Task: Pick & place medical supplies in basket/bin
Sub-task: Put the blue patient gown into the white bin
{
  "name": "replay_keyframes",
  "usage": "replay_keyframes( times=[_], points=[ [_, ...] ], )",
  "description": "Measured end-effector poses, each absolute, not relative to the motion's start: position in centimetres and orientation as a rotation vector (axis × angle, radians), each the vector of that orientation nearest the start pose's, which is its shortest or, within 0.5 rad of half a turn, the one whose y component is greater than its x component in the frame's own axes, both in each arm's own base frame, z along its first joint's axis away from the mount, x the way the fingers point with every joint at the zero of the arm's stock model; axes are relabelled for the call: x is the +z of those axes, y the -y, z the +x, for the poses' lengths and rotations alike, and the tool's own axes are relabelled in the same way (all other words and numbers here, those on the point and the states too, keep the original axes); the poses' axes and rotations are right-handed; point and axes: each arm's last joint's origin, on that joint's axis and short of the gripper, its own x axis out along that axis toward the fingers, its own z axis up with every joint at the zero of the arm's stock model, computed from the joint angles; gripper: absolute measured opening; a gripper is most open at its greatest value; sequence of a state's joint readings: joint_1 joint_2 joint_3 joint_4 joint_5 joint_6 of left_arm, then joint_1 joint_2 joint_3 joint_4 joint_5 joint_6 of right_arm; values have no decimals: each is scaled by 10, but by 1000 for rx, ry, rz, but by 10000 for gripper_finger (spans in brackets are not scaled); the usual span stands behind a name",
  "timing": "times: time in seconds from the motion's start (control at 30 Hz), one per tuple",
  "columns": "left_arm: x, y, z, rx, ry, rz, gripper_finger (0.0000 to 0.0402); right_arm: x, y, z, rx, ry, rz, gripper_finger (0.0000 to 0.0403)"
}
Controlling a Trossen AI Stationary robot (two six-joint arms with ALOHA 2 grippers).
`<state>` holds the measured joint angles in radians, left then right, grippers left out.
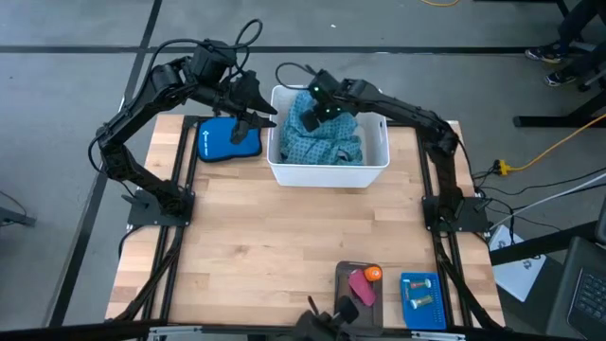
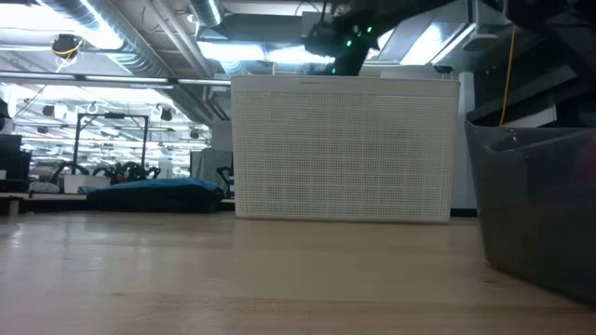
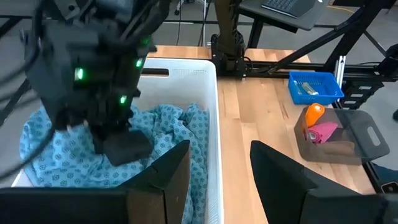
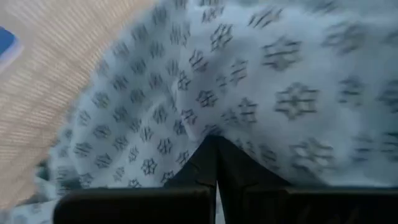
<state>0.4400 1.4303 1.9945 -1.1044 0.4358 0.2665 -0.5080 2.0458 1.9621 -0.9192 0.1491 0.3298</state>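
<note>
1. Two claws work at the white tub (image 1: 329, 170): right gripper (image 1: 310, 116) pressed shut into the teal cloth (image 1: 327, 142); left gripper (image 1: 265, 120) open at its nine-o'clock rim.
2. Bare tabletop (image 1: 284, 246) spreads toward six o'clock.
3. Grey tray (image 1: 343, 275) holds pink piece (image 1: 362, 287) and orange piece (image 1: 373, 273).

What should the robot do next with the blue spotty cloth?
Probably lift the right hand straight up out of the white tub. The teal dotted cloth already lies inside, and that hand's fingers look pressed together against it. The left hand waits open at the tub's edge.
</note>
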Motion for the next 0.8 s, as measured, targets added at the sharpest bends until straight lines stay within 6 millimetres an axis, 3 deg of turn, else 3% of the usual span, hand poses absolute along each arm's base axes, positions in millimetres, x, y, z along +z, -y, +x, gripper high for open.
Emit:
replay_keyframes(
  times=[0.3,0.57,0.8],
  points=[
    [498,-91,221,-63,-487,39,164,249,222,394,-653,-1078,587,0],
    [497,-90,221,-65,-494,34,164,205,222,403,-444,-1207,780,0],
    [496,-90,220,-68,-504,28,164,200,218,402,-437,-1257,780,0]
  ],
)
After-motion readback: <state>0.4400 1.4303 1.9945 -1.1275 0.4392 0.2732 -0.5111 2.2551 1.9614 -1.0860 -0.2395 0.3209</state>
